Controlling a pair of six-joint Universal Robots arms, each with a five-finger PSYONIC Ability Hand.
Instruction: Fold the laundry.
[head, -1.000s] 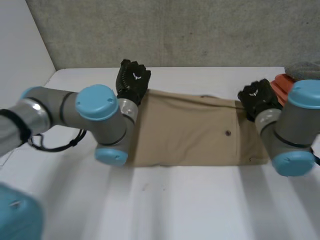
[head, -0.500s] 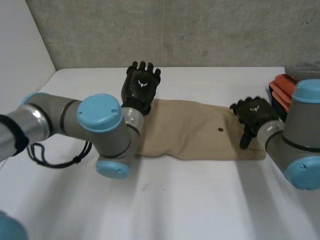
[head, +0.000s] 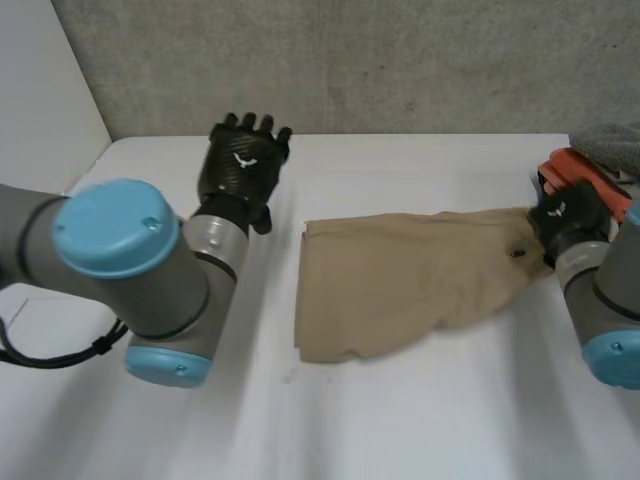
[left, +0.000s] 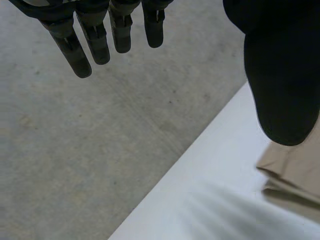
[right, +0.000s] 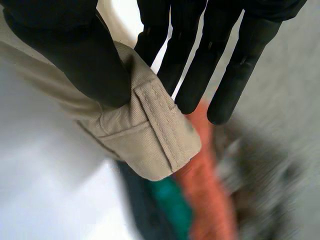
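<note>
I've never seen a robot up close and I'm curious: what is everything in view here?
cloth: one, tan, rumpled on the table's middle.
table: one, white, under it all.
orange thing: one, at the table's right edge.
grey thing: one, just behind the orange thing.
wall: one, grey, behind the table.
left hand: black, open, left of the cloth.
right hand: black, pinching the cloth's right end.
left arm, right arm: grey, light-blue caps, either side.
</note>
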